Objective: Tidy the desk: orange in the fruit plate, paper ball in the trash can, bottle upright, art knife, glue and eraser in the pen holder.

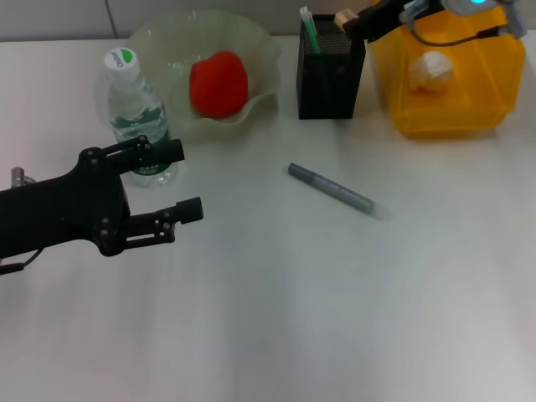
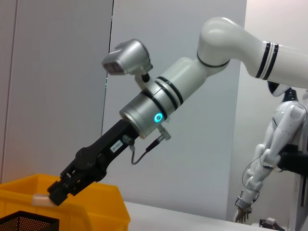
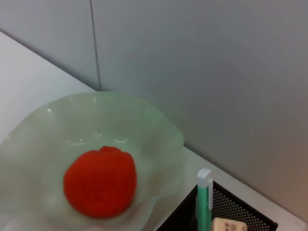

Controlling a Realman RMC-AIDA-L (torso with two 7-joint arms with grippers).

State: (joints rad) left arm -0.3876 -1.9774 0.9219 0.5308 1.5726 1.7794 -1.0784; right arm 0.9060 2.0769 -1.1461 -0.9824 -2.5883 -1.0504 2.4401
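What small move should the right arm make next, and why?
Probably lower a little and open the jaws. The right gripper holds the eraser just over the pen holder, shut on it; the head view shows the eraser above the holder's open top, not yet inside. The left gripper waits open near the bottle.

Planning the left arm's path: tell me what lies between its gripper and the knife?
In the head view, only bare table lies between the left gripper and the knife.
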